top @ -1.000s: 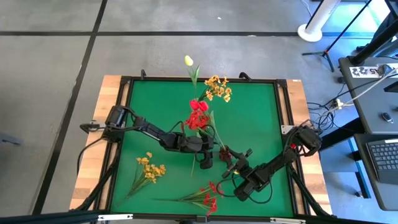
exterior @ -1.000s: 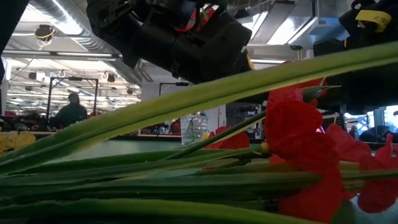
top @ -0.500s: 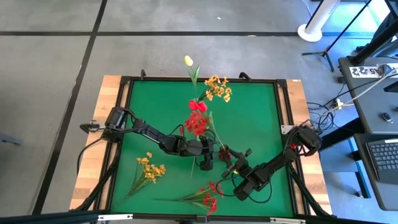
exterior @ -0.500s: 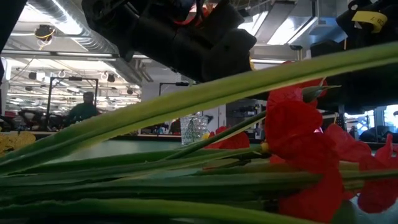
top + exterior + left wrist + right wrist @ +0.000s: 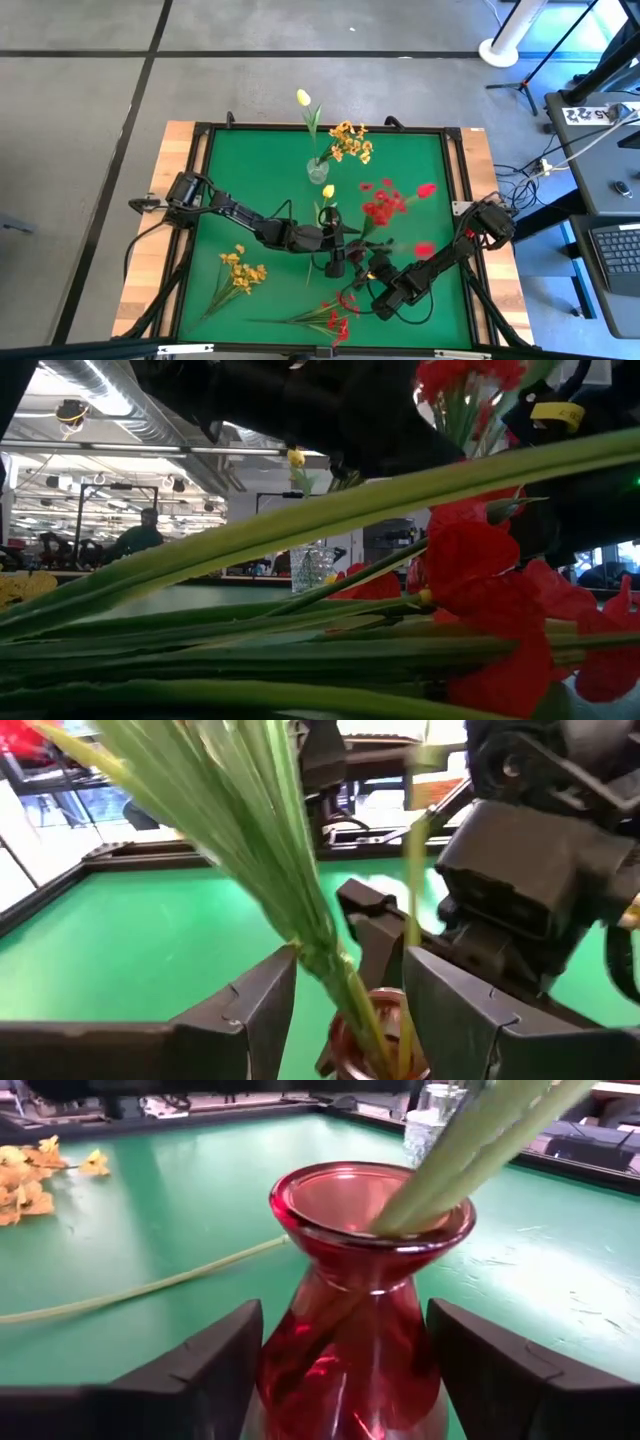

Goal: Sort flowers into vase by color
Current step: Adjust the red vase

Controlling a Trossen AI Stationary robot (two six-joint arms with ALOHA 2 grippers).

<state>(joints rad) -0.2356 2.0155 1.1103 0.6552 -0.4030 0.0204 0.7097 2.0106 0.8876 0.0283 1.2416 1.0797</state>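
A red glass vase [image 5: 345, 1350] stands on the green mat between my two grippers. A bunch of red flowers [image 5: 383, 205] leans out of it toward the table's right, with its green stems [image 5: 325, 955] in the vase mouth [image 5: 370, 1205]. My left gripper [image 5: 350, 958] is open just above the vase, one finger on either side of the stems. My right gripper [image 5: 345, 1315] is part open around the vase. A clear vase [image 5: 318, 170] near the far edge holds a yellow tulip and a yellow spray. A second yellow tulip [image 5: 327, 191], a yellow spray [image 5: 240, 270] and a red spray [image 5: 335, 320] lie on the mat. My right gripper holds the red vase by its round body [image 5: 300, 1370], pinched between the two fingers [image 5: 215, 1370], which come in level from the table's near right side. The vase stands upright with its base on the mat.
A raised black frame [image 5: 200, 180] borders the mat. The lying tulip's stem [image 5: 150, 1290] runs across the mat beside the red vase and under my left arm. In the low view the red spray [image 5: 480, 580] fills the foreground. People move in the room behind.
The red bunch has swung over from the table's middle toward its right, the blooms blurred in motion and the stem ends staying in the red vase. This uncovered the yellow tulip lying on the mat. My left gripper has risen slightly.
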